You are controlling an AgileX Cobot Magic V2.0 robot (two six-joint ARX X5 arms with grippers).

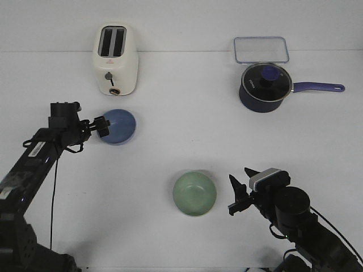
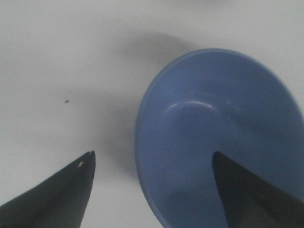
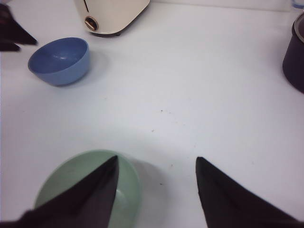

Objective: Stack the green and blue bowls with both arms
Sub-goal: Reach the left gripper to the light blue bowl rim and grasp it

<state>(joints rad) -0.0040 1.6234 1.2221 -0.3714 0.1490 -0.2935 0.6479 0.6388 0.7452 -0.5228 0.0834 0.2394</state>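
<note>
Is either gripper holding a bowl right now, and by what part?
Nothing is held. The left gripper straddles the rim of the periwinkle blue bowl, jaws open; the right gripper is open beside the pale green bowl.

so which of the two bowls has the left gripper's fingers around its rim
The blue bowl beside the toaster: the left gripper straddles its rim, open. The green bowl sits apart, near the right gripper.

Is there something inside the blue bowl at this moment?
The blue bowl holds no object; its bare bottom shows. One finger of the open left gripper reaches over its rim, the other stays outside. That finger covers a small part of the inner wall.
</note>
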